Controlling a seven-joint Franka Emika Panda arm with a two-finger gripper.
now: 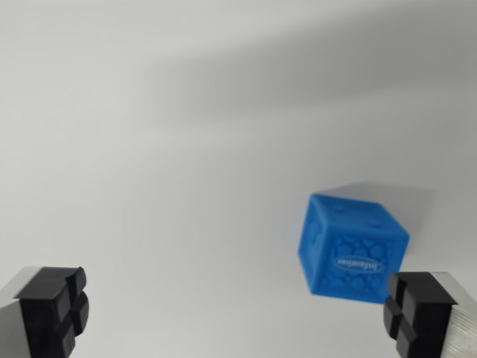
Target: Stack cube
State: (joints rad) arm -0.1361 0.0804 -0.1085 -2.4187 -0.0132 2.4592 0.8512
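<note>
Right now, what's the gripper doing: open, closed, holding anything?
Gripper: open, fingers wide apart, holding nothing. The blue cube sits on the white surface near the finger on the wrist view's right, not between the fingers.

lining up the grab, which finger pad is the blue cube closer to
The pad on the wrist view's right; the blue cube sits just beside it, far from the other pad.

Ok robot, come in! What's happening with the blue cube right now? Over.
End effector open, empty. Blue cube on the white surface, toward the wrist view's right, near the right finger, not gripped. No second cube in view, nothing in the way.
</note>
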